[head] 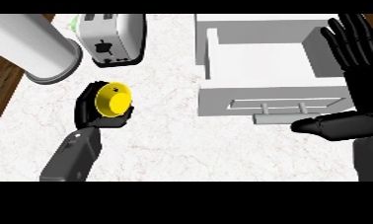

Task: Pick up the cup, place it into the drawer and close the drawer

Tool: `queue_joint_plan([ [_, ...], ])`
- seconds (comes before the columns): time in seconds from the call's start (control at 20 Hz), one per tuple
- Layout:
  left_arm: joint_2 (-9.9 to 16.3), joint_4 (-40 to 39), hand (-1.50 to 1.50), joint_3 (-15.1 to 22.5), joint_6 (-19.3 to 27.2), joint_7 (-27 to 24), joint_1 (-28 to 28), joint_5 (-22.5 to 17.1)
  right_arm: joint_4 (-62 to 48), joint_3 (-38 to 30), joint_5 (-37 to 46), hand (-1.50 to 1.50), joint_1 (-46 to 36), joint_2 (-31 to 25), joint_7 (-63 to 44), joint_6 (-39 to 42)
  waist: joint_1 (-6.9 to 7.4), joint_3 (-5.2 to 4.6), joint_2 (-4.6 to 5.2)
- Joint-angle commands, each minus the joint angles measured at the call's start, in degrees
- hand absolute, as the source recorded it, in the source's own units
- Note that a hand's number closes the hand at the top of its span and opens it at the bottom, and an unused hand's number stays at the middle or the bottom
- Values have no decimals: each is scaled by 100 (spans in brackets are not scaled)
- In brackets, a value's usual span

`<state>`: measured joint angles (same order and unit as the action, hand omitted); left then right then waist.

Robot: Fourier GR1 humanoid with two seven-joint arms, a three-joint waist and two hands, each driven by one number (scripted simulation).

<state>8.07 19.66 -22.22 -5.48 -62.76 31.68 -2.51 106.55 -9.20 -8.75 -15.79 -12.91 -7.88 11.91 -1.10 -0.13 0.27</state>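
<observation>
Fingers of the left hand (91, 108) are curled round a small bright yellow cup (112, 100), black digits wrapping its outer wall on the left and beneath, so the cup is gripped and partly hidden. The cup is upright, its round mouth facing up, the smooth yellow inside plainly showing with a tiny dark mark near the upper rim. Behind that hand the grey left forearm (73, 155) slants up from the lower edge, leaning slightly right as it rises.

Over at the right edge, the right hand (353, 77) stands spread, fingers straight and fanned upward, the thumb jutting left below them, holding nothing. Its thumb lies just beside the pale grey bar handle (285, 117) of the open white drawer (273, 98); whether it touches I cannot tell. The drawer is pulled out toward me, its box interior bare to view.

The cup sits over the white marbled counter (171, 139), well apart from the drawer, to its left. Just above it lies a white and chrome toaster (113, 38), and to the upper left a tall pale grey cylinder (40, 50) lies tilted near the counter's edge.
</observation>
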Motion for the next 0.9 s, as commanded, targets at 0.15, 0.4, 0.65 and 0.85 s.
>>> queue_joint_plan([
  [0.15, -387, 704, 150, 512, -393, 195, 590, 151, -176, 28, 236, -150, 46, 43, 259, -55, 120, 16, -41],
  [0.4, -639, 1913, 150, 839, -238, 1442, 969, 50, 71, -41, 202, -150, 199, 71, 148, -142, 203, 22, -90],
  [0.65, -799, 2504, 150, 1187, 265, 2771, 1933, -116, -196, -47, 252, -150, 100, 96, 250, -157, 171, 21, -80],
  [0.85, -804, 2823, 150, 1936, 1099, 3553, 2365, -473, -205, -121, 165, -150, 150, -56, 363, 52, 74, 18, -61],
])
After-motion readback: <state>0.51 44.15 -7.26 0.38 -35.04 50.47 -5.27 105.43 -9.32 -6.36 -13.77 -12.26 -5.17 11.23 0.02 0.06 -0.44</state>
